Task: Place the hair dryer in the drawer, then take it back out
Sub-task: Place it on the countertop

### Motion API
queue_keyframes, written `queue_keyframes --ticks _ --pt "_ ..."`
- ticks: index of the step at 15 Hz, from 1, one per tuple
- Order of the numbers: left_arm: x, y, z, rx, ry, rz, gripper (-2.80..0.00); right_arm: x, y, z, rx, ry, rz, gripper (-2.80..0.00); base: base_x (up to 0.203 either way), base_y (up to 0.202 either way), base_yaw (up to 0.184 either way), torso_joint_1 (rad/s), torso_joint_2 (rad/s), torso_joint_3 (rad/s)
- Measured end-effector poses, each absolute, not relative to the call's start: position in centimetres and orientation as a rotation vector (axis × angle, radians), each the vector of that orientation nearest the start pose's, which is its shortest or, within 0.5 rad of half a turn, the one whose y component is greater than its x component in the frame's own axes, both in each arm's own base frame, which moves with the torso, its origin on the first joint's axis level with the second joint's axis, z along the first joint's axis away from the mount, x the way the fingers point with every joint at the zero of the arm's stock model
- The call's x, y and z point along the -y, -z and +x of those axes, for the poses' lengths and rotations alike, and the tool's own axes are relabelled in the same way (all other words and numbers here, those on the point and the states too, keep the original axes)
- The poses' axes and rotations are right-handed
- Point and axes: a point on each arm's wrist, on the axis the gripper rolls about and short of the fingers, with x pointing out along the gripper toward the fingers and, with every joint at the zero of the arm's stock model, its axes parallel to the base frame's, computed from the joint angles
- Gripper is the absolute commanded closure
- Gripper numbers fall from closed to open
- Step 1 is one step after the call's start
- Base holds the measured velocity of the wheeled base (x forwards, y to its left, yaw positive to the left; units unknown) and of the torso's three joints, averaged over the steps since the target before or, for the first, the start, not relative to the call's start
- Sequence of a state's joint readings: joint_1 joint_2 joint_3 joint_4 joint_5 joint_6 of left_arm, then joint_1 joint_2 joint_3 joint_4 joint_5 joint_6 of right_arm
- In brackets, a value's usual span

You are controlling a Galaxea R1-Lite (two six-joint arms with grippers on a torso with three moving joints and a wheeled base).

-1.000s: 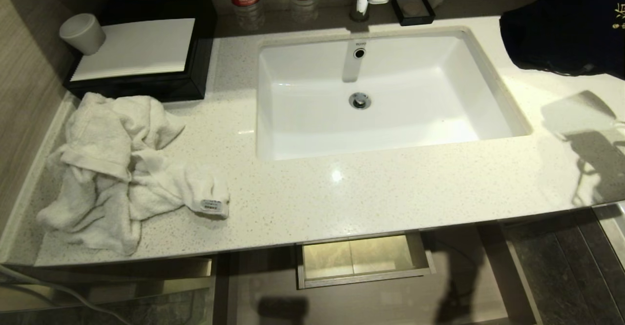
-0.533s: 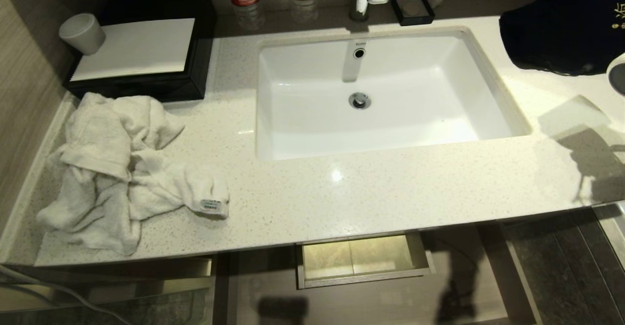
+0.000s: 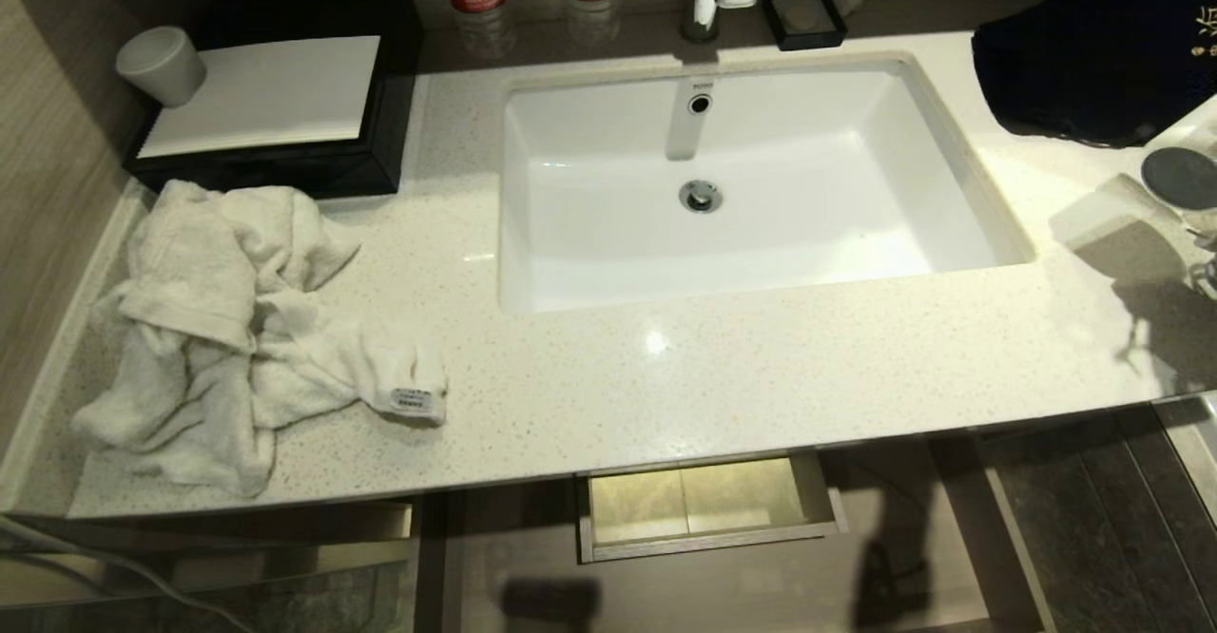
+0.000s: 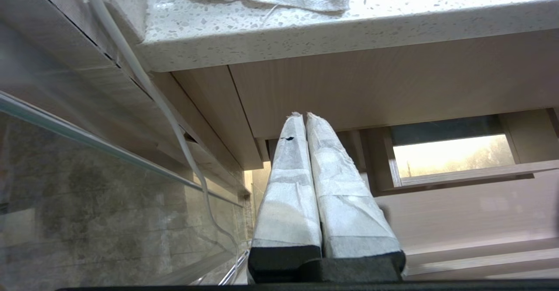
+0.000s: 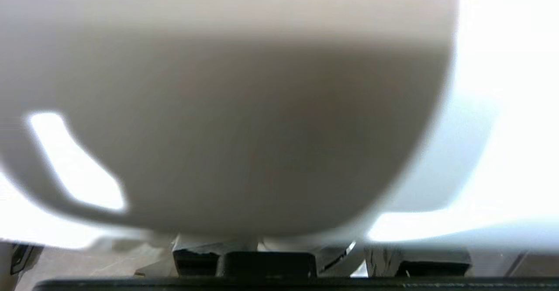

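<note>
White terry towel (image 3: pixel 238 329) lies crumpled at the countertop's (image 3: pixel 723 376) left end, unmoved since the earlier frame, with the sink (image 3: pixel 751 186) at centre. Below the front edge the drawer (image 3: pixel 704 508) stands partly open as before. At the far right edge the hair dryer (image 3: pixel 1179 186) has come further into the head view, its dark grey round end now fully visible above the counter. Right gripper (image 5: pixel 270 251) grasps it, the white body filling its wrist view. Left gripper (image 4: pixel 304 116), fingers pressed together, hangs below the counter
</note>
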State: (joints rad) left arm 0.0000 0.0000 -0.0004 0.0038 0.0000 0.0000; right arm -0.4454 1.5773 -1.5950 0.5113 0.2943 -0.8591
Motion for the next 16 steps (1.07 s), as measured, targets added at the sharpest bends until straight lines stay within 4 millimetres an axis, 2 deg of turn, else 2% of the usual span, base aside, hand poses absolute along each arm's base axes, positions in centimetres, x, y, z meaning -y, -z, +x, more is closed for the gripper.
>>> queue_keyframes --ticks 3,6,7,12,15,16 --pt "0.0 -7.5 -2.3 -0.003 0.000 0.000 0.00 11.5 -32.5 25.9 -0.498 -0.068 -0.659 0.00 0.000 0.000 0.000 0.000 0.00 0.000" --pt "0.0 -7.5 -2.3 -0.003 0.000 0.000 0.00 11.9 -32.0 26.8 -0.510 -0.074 -0.651 0.00 0.000 0.000 0.000 0.000 0.00 0.000" --pt "0.0 -7.5 -2.3 -0.003 0.000 0.000 0.00 12.0 -31.9 27.0 -0.510 -0.073 -0.648 -2.80 0.000 0.000 0.000 0.000 0.00 0.000" --pt "0.0 -7.5 -2.3 -0.003 0.000 0.000 0.00 11.8 -32.4 26.6 -0.437 -0.085 -0.662 -2.80 0.000 0.000 0.000 0.000 0.00 0.000" --pt "0.0 -7.5 -2.3 -0.003 0.000 0.000 0.00 11.4 -33.4 24.7 -0.351 -0.047 -0.634 -2.80 0.000 0.000 0.000 0.000 0.00 0.000" --pt "0.0 -7.5 -2.3 -0.003 0.000 0.000 0.00 11.2 -33.7 23.7 -0.340 -0.023 -0.582 0.00 0.000 0.000 0.000 0.000 0.00 0.000"
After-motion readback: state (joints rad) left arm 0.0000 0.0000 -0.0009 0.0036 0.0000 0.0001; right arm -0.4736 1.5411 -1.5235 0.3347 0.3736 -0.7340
